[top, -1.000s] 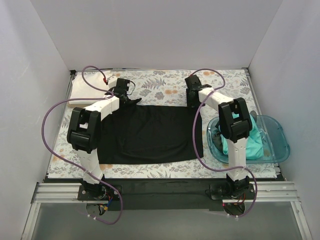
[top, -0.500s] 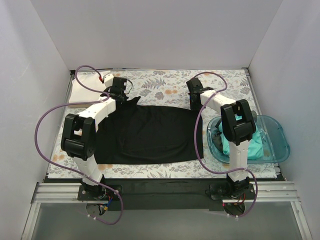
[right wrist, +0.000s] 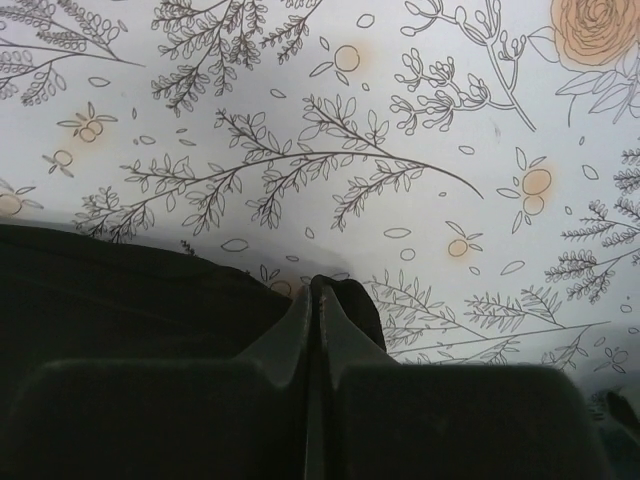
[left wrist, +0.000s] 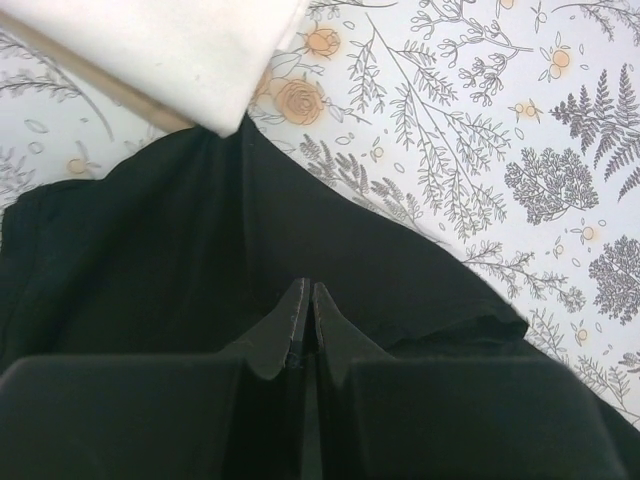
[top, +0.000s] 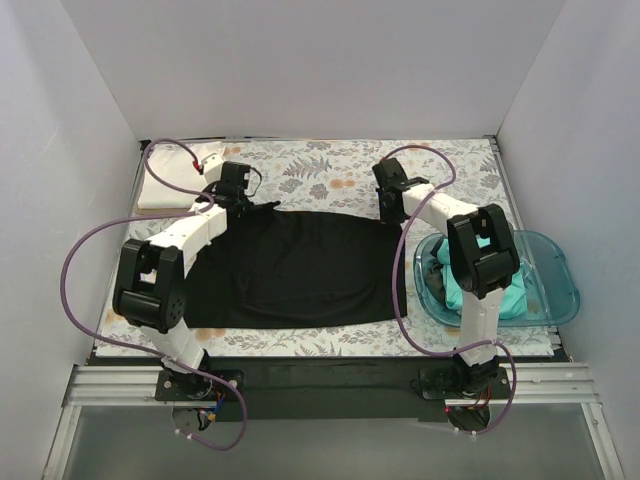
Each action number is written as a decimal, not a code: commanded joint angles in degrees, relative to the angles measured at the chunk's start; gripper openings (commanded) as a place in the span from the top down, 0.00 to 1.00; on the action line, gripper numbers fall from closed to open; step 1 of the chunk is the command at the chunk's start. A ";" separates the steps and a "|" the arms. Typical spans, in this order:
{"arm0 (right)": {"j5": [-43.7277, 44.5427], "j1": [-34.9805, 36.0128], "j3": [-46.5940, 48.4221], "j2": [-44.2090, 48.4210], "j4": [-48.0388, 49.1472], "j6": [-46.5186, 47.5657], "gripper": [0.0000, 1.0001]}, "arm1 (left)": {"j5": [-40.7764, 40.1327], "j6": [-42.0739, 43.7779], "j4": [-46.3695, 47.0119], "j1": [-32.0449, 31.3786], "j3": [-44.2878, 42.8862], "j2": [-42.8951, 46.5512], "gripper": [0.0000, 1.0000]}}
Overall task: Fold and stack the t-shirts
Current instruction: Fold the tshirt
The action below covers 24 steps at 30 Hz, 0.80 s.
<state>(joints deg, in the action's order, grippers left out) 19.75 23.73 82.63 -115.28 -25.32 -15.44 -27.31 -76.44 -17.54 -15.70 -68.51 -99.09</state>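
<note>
A black t-shirt (top: 300, 270) lies spread flat across the middle of the floral table cover (top: 330, 165). My left gripper (top: 246, 202) is at its far left corner. In the left wrist view the left gripper (left wrist: 305, 288) is shut, its tips pinching the black cloth (left wrist: 150, 230). My right gripper (top: 389, 209) is at the far right corner. In the right wrist view the right gripper (right wrist: 318, 282) is shut on a small bump of the black cloth (right wrist: 358, 300). A folded white t-shirt (top: 172, 182) (left wrist: 170, 50) rests at the back left. A teal t-shirt (top: 515, 290) sits crumpled in the bin.
The translucent blue plastic bin (top: 562, 268) stands at the right edge, behind the right arm, with something dark (top: 432, 272) at its left end. White walls close in the table on three sides. Purple cables loop off both arms.
The right gripper has closed on the black shirt's far right corner. The left arm has stretched out to the left, still shut at the far left corner.
</note>
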 commanded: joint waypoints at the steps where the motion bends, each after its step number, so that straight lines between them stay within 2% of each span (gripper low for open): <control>1: 0.12 0.53 -1.85 4.98 1.59 0.24 0.99 | -3.62 -0.90 0.40 -0.38 2.50 7.67 1.00; 11: -0.50 0.97 -7.30 11.31 2.82 0.50 0.99 | -2.49 -5.37 -0.74 -0.91 12.87 19.97 1.00; 18: -3.31 1.23 -10.38 15.35 4.05 1.90 0.99 | -4.24 -11.88 -10.12 -1.35 16.04 27.79 1.00; 24: -3.75 1.94 -13.02 17.98 4.32 2.52 0.99 | -3.45 -15.74 -14.62 -1.96 19.64 36.66 1.00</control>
<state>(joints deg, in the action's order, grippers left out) 16.62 25.12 70.72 -100.44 -22.48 -13.85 -29.41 -88.73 -27.92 -17.19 -50.00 -67.40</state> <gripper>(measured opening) 0.027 0.010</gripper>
